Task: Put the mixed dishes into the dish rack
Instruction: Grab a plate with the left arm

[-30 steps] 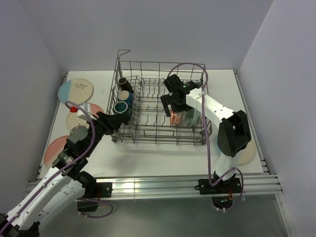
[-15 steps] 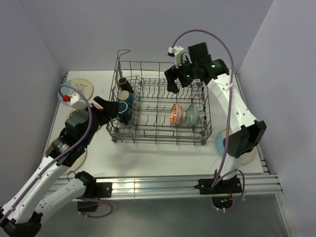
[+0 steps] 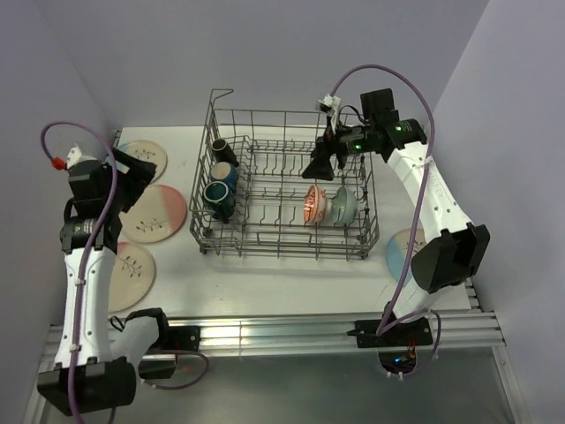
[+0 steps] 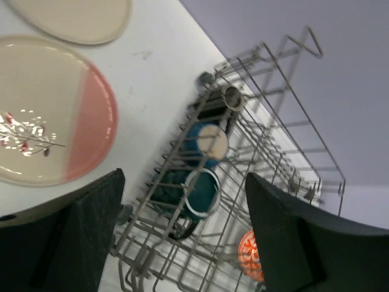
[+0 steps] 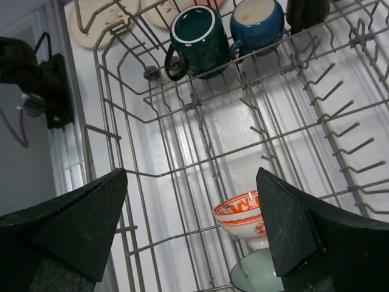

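The grey wire dish rack point(image 3: 282, 231) stands mid-table. Along its left side lie a black mug point(image 3: 218, 147), a blue mug point(image 3: 224, 172) and a teal mug point(image 3: 216, 196). An orange-red bowl point(image 3: 314, 205) and a pale green bowl point(image 3: 343, 205) stand on edge at its right. My left gripper point(image 3: 132, 172) is open and empty, left of the rack above the plates; its view shows the teal mug point(image 4: 197, 191) beyond the open left gripper point(image 4: 184, 176). My right gripper point(image 3: 320, 164) hovers open over the rack's back right, the orange-red bowl point(image 5: 240, 219) below the right gripper point(image 5: 191, 176).
Three plates lie left of the rack: one at the back point(image 3: 148, 157) partly under my left arm, a cream and pink one point(image 3: 157, 214), and another nearer point(image 3: 132, 269). A light blue plate point(image 3: 399, 252) lies right of the rack behind my right arm. Walls enclose the table.
My left gripper has opened and pulled back left from the teal mug, out over the plates. My right gripper has lifted away from the bowls to the rack's back right.
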